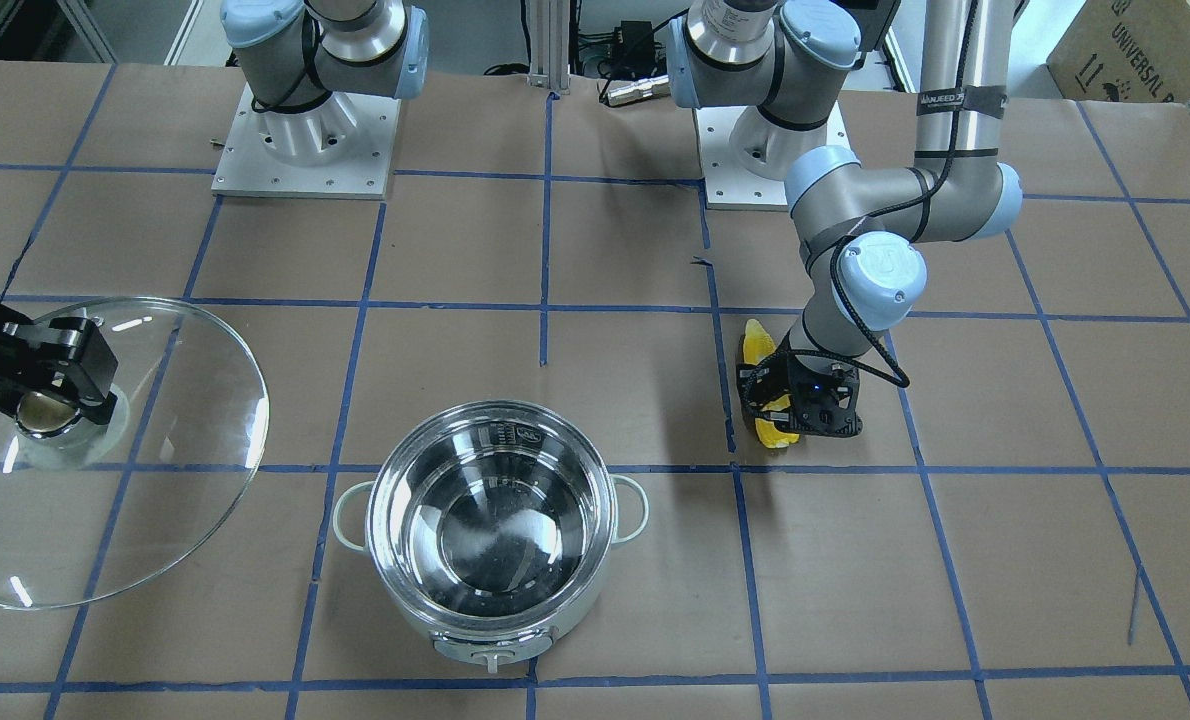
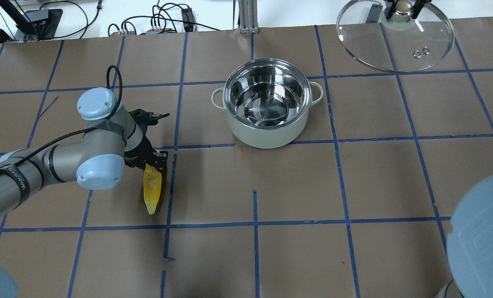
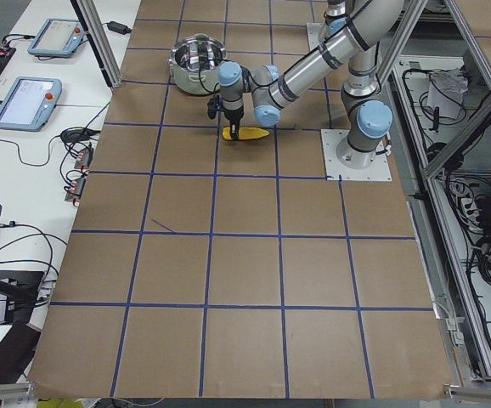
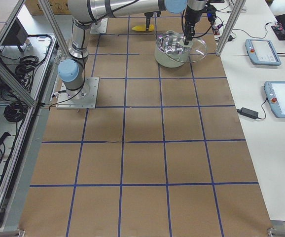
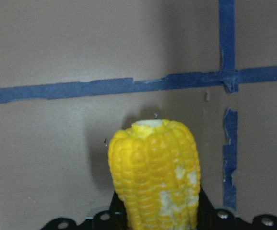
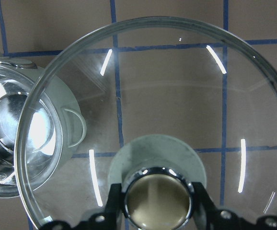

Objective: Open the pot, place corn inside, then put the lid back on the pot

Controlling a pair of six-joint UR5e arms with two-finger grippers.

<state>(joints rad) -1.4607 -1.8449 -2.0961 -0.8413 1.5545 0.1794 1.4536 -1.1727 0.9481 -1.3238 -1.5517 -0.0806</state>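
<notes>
Corn (image 2: 152, 188) is sitting pinched in the left gripper (image 2: 154, 163), whose jaws are clamping narrowly across the cob near its far end. Its long axis is running away from the claw toward the robot's base, with the tapered tip pointing back at the robot. Whether the cob is resting on the paper or hanging just above it, I cannot tell. From this claw the pot (image 2: 263, 134) is lying forward and to the robot's right, well apart, standing open with its steel bowl showing nothing inside. The left arm is plainly the nearer one for the carry, and the cob is probably needing to tip nose-down or lie flat to clear the rim. Further right, the right gripper (image 6: 155, 205) is gripping the knob of the glass lid (image 2: 395, 45), holding it off beside the pot, so the mouth is looking free. Brown paper with blue tape squares is covering the table (image 2: 375, 178).
</notes>
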